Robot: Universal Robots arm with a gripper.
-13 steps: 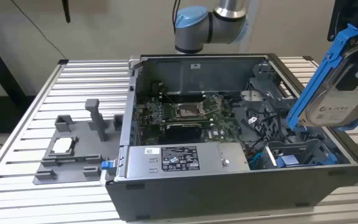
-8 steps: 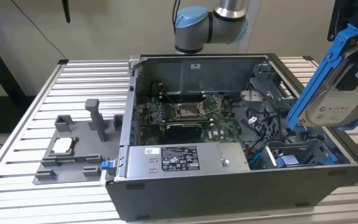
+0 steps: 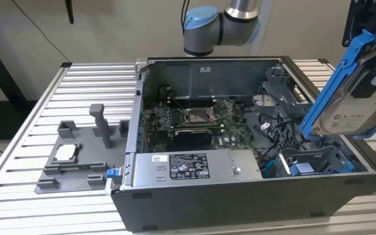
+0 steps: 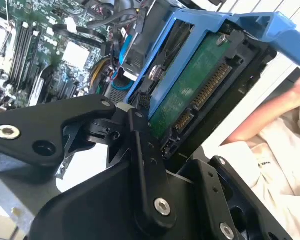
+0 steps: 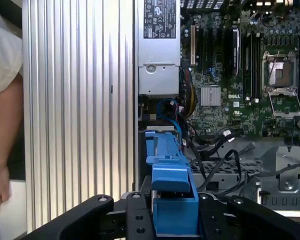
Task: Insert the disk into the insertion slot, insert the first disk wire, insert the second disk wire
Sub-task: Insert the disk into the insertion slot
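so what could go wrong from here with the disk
The disk hangs tilted in the gripper, clear of the insertion slot; it could meet the blue rails skewed and jam. Loose black cables lie beside the slot and could get pinched. A person's arm is close by.

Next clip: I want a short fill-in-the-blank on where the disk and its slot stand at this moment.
1. The gripper is shut on the disk, which is framed in ____ plastic.
2. In the exterior view, the disk hangs tilted over the open computer case, toward the view's ____ side.
3. The insertion slot has no ____ in it yet.

Missing words: blue; right; disk.
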